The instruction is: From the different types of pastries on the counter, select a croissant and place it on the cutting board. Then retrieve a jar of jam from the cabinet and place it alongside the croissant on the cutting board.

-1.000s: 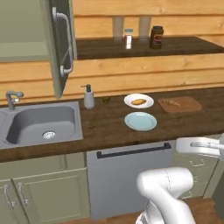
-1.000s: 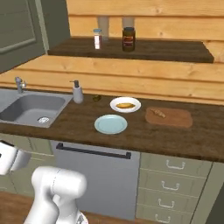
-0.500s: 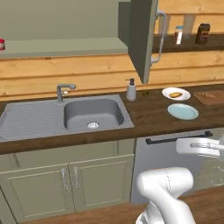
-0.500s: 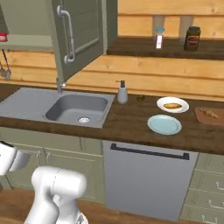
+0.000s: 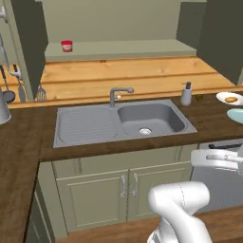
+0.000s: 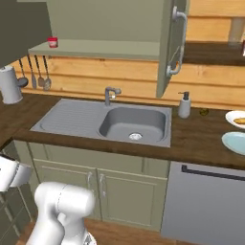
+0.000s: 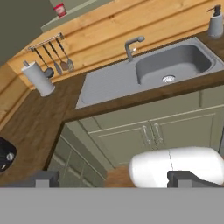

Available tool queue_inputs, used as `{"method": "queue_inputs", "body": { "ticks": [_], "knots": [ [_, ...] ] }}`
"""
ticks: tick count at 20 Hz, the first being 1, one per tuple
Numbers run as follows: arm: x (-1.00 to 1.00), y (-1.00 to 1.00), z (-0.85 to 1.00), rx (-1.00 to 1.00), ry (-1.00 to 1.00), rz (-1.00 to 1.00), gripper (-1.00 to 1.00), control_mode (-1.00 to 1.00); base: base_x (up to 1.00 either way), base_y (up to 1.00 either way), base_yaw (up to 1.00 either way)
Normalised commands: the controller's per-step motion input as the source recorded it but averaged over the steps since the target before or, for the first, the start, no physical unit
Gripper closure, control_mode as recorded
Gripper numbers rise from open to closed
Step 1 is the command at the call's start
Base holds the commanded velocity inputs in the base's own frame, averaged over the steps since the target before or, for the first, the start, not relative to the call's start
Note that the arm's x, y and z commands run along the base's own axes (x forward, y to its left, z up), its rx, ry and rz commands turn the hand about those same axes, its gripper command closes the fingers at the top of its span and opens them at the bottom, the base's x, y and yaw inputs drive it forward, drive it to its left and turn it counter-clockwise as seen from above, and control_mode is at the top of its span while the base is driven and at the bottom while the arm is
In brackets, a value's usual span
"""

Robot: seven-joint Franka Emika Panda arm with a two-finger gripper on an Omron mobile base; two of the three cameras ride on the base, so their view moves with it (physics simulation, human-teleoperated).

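- Nearest the camera in the hand view, the gripper [image 7: 113,179] is showing at the bottom of the frame with its two dark finger tips [image 7: 41,178] standing wide apart and nothing between them; it is hanging low in front of the cabinet doors [image 7: 153,131], well apart from anything on the counter.
- Just beyond, the sink [image 5: 121,122] is filling the middle of the left base view, with the faucet [image 5: 118,94] standing behind it and the soap dispenser [image 5: 186,94] sitting to the right of the basin.
- At the right edge of the left base view, the plate with another pastry [image 5: 229,98] is resting on the counter [image 5: 28,137], and an empty pale blue plate [image 5: 236,115] is lying just beside it, nearer the counter's front edge. The cutting board is lying outside these frames, but the earlier views show the croissant on it.
- Farthest back, at the upper left of the left base view, the jar of jam [image 5: 67,46] is standing on the shelf of the open cabinet [image 5: 118,47], its red lid showing.
- Judging by this, the gripper is carrying nothing and the croissant is sitting on the cutting board, so the croissant step looks done; the jam retrieval is still left to do.
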Motion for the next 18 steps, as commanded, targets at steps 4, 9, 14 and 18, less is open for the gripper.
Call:
{"method": "queue_inputs", "body": {
  "ticks": [4, 9, 14, 18],
  "knots": [
    [0.00, 0.00, 0.00, 0.00, 0.00, 0.00, -1.00, 1.00, 0.13, 0.08, 0.00],
    [0.00, 0.00, 0.00, 0.00, 0.00, 0.00, -1.00, 1.00, 0.78, 0.00, 0.03],
    [0.00, 0.00, 0.00, 0.00, 0.00, 0.00, -1.00, 1.00, 0.42, 0.15, 0.00],
    [0.00, 0.00, 0.00, 0.00, 0.00, 0.00, -1.00, 1.00, 0.38, 0.49, 0.00]
  ]
}}
